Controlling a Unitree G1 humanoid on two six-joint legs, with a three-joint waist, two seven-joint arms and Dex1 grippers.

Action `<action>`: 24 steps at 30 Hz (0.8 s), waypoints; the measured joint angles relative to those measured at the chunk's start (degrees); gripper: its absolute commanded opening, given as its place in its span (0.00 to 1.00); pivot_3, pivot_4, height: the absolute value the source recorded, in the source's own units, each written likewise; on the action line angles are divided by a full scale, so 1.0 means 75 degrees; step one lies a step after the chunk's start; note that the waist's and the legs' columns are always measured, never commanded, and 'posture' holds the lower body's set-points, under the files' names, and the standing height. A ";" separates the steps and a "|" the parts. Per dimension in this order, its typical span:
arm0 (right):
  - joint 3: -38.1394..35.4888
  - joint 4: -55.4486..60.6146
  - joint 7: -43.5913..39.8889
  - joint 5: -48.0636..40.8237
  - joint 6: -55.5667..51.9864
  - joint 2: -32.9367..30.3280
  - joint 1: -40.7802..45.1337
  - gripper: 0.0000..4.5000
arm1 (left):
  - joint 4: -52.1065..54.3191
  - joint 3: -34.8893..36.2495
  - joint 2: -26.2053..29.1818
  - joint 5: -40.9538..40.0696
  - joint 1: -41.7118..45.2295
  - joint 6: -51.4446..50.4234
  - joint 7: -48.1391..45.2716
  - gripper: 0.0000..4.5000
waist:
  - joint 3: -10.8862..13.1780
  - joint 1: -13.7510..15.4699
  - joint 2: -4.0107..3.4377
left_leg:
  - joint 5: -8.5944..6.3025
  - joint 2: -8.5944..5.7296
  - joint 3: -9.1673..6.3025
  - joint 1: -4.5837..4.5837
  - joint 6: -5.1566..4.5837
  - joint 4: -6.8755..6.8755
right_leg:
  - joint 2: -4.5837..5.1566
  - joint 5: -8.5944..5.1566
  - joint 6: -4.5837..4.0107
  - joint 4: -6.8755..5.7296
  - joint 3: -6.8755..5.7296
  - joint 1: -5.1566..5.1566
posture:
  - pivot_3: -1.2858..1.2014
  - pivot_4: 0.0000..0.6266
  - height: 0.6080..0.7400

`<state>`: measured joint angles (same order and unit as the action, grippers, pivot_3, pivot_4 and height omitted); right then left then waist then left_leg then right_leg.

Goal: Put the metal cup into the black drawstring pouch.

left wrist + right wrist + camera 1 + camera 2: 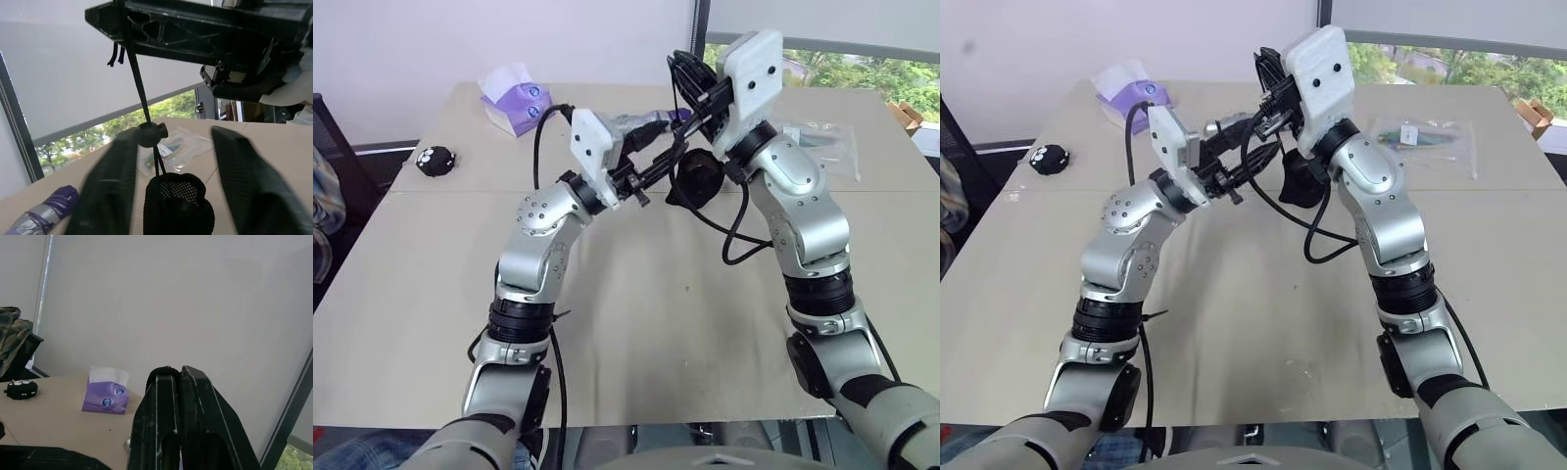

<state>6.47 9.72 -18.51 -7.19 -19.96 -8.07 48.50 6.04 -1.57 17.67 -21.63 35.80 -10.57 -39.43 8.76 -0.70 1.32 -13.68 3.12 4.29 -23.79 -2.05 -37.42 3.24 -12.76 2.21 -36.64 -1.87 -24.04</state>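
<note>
Two grippers raised, pouch hanging between

Black drawstring pouch (178, 203) dangling by its cord (139, 85) from right gripper (180, 374), fingers clenched on it. Left gripper (171, 161) fingers released, flanking the toggle. Head views: pouch above surface (636, 323). Metal cup unseen; left wrist view adds umbrella (41, 213).

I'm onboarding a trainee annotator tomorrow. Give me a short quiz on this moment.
1. True or false: the left gripper has its fingers standing apart.
2. What hangs by its cord from the right gripper? A: folded umbrella. B: black drawstring pouch. C: round black object.
3. Fill in: the purple tissue pack lies at the far end of the table, on the robot's ___ side.

Key: 1 true; 2 B; 3 left.
</note>
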 measured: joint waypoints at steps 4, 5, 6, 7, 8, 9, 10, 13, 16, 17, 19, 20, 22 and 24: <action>0.0008 0.0114 0.0000 0.0026 -0.0063 -0.0014 0.0000 0.00 | -0.0006 0.0115 -0.0236 0.0028 -0.0009 0.0205 0.0251 0.51 | 0.0000 0.0003 0.0000 | 0.0000 0.0000 0.0000 -0.0001 0.0000 0.0000 | 0.0000 0.0000 0.0000 0.0003 0.0001 0.0000 | 0.52 0.24 1.00; 0.0008 0.0114 0.0000 0.0027 -0.0095 -0.0023 -0.0001 0.00 | -0.0036 0.0130 -0.0240 0.0064 -0.0009 0.0246 0.0291 0.51 | 0.0000 0.0001 0.0000 | 0.0000 0.0000 0.0001 0.0000 0.0000 0.0000 | 0.0000 0.0000 0.0000 0.0001 0.0000 0.0000 | 0.52 0.24 1.00; 0.0008 0.0118 -0.0004 0.0025 -0.0122 -0.0028 -0.0001 0.00 | -0.0077 0.0129 -0.0243 0.0109 -0.0008 0.0289 0.0307 0.51 | 0.0000 0.0001 0.0000 | 0.0000 0.0000 0.0001 0.0001 0.0000 0.0000 | 0.0000 0.0000 0.0000 -0.0001 -0.0001 0.0000 | 0.52 0.24 1.00; 0.0010 0.0125 -0.0013 0.0023 -0.0139 -0.0027 -0.0001 0.00 | -0.0138 0.0131 -0.0259 0.0167 -0.0006 0.0328 0.0328 0.51 | 0.0000 0.0000 0.0000 | 0.0000 0.0000 0.0000 0.0002 -0.0001 0.0000 | 0.0000 0.0000 0.0000 -0.0002 -0.0002 0.0000 | 0.52 0.24 1.00; 0.0028 0.0142 -0.0043 0.0017 -0.0154 -0.0027 0.0000 0.00 | -0.0264 0.0131 -0.0303 0.0217 0.0002 0.0377 0.0357 0.51 | 0.0000 0.0001 0.0000 | 0.0000 0.0000 -0.0001 0.0003 -0.0001 0.0000 | -0.0001 0.0000 0.0000 -0.0004 -0.0002 0.0000 | 0.52 0.24 1.00; 0.0049 0.0160 -0.0071 0.0008 -0.0160 -0.0022 -0.0001 0.00 | -0.0336 0.0129 -0.0320 0.0246 0.0003 0.0399 0.0386 0.51 | 0.0000 0.0001 0.0000 | 0.0000 0.0000 -0.0001 0.0002 -0.0001 0.0000 | -0.0001 0.0000 0.0000 -0.0004 -0.0002 0.0000 | 0.52 0.24 1.00; 0.0069 0.0197 -0.0115 -0.0002 -0.0181 -0.0021 -0.0002 0.00 | -0.0440 0.0129 -0.0342 0.0290 0.0011 0.0455 0.0397 0.51 | 0.0000 0.0001 0.0000 | 0.0000 0.0000 0.0000 0.0002 -0.0001 -0.0001 | -0.0001 0.0000 0.0000 -0.0004 -0.0002 0.0000 | 0.52 0.24 1.00; 0.0074 0.0241 -0.0158 -0.0005 -0.0223 -0.0012 -0.0002 0.00 | -0.0675 0.0130 -0.0392 0.0321 0.0076 0.0528 0.0396 0.51 | 0.0000 0.0002 0.0001 | 0.0000 -0.0001 0.0000 0.0001 -0.0001 -0.0001 | -0.0001 0.0000 0.0000 -0.0002 -0.0002 0.0000 | 0.52 0.24 1.00; 0.0077 0.0241 -0.0174 -0.0006 -0.0270 0.0006 -0.0003 0.00 | -0.0895 0.0130 -0.0484 0.0322 0.0254 0.0623 0.0396 0.51 | 0.0000 0.0004 0.0001 | 0.0000 -0.0001 0.0000 0.0000 -0.0001 -0.0001 | -0.0001 0.0000 0.0000 -0.0001 -0.0003 0.0001 | 0.52 0.24 1.00; 0.0084 0.0241 -0.0180 -0.0007 -0.0272 0.0015 -0.0003 0.00 | -0.0916 0.0130 -0.0493 0.0322 0.0291 0.0635 0.0398 0.51 | 0.0000 0.0004 0.0001 | 0.0000 -0.0001 0.0000 0.0000 -0.0001 -0.0001 | -0.0001 0.0000 0.0000 -0.0001 -0.0003 0.0000 | 0.52 0.24 1.00; 0.0127 0.0245 -0.0234 -0.0007 -0.0274 0.0015 -0.0004 0.00 | -0.0953 0.0145 -0.0603 0.0302 0.0348 0.0666 0.0403 0.51 | 0.0000 0.0003 0.0001 | 0.0000 -0.0001 0.0001 0.0000 -0.0001 -0.0001 | -0.0001 0.0000 0.0000 -0.0001 -0.0002 0.0001 | 0.52 0.24 1.00; 0.0160 0.0246 -0.0252 -0.0007 -0.0274 0.0021 -0.0005 0.00 | -0.0985 0.0142 -0.0657 0.0296 0.0348 0.0673 0.0399 0.51 | 0.0000 0.0003 0.0001 | 0.0000 -0.0001 0.0001 0.0000 -0.0001 -0.0001 | -0.0001 0.0000 0.0000 -0.0001 -0.0002 0.0000 | 0.52 0.24 1.00; 0.0216 0.0251 -0.0292 -0.0005 -0.0273 0.0028 -0.0019 0.00 | -0.1070 0.0142 -0.0701 0.0293 0.0347 0.0675 0.0394 0.40 | 0.0000 0.0001 0.0001 | 0.0000 -0.0001 0.0000 0.0000 0.0000 -0.0001 | -0.0001 0.0000 0.0000 -0.0002 -0.0003 0.0000 | 0.52 0.24 1.00; 0.0216 0.0251 -0.0303 -0.0001 -0.0273 0.0027 -0.0034 0.00 | -0.1081 0.0143 -0.0740 0.0275 0.0347 0.0675 0.0389 0.26 | 0.0000 0.0000 0.0001 | 0.0000 -0.0001 -0.0001 0.0001 0.0000 -0.0001 | -0.0001 0.0000 0.0000 -0.0003 -0.0003 0.0000 | 0.52 0.24 1.00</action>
<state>8.10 11.60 -20.78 -7.20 -22.01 -7.88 48.24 -2.07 -0.49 12.12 -19.57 38.40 -5.51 -36.51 8.75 -0.70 1.32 -13.68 3.12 4.28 -23.79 -2.05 -37.42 3.23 -12.75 2.21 -36.67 -1.90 -24.04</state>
